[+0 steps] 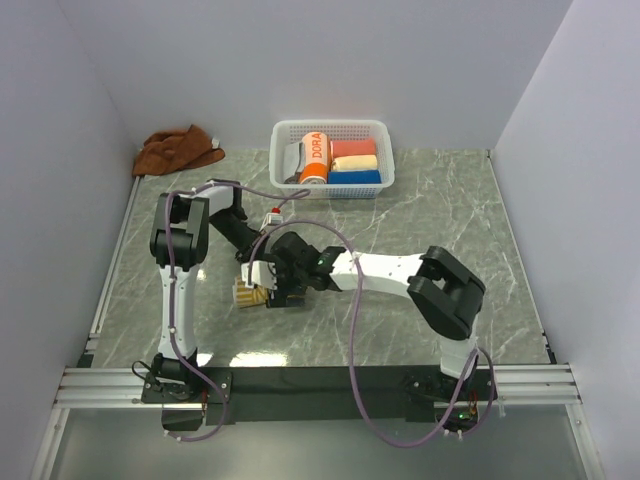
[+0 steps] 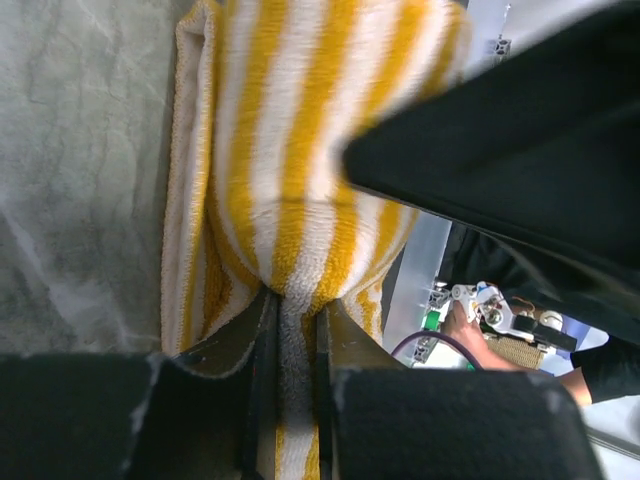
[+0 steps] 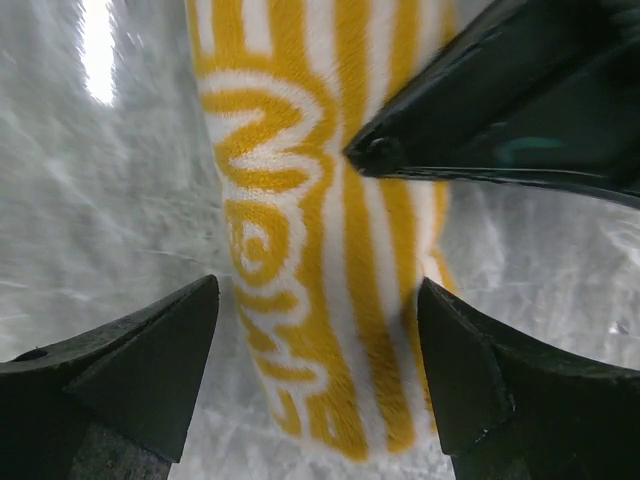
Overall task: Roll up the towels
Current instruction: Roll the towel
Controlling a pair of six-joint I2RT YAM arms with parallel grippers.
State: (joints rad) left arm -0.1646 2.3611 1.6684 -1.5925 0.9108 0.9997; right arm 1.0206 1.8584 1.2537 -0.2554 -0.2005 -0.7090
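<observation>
Left claw narrow, pinching the towel; right claw wide, towel between its fingers, clear of both

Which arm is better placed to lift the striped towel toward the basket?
Left, probably: the left gripper pinches a fold of the striped towel; the right gripper only straddles it, jaws open. The basket sits beyond both.

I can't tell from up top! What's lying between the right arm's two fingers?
The striped towel, yellow and white with lettering, lies on the table between the right gripper's open fingers. The right wrist view shows it.
</observation>
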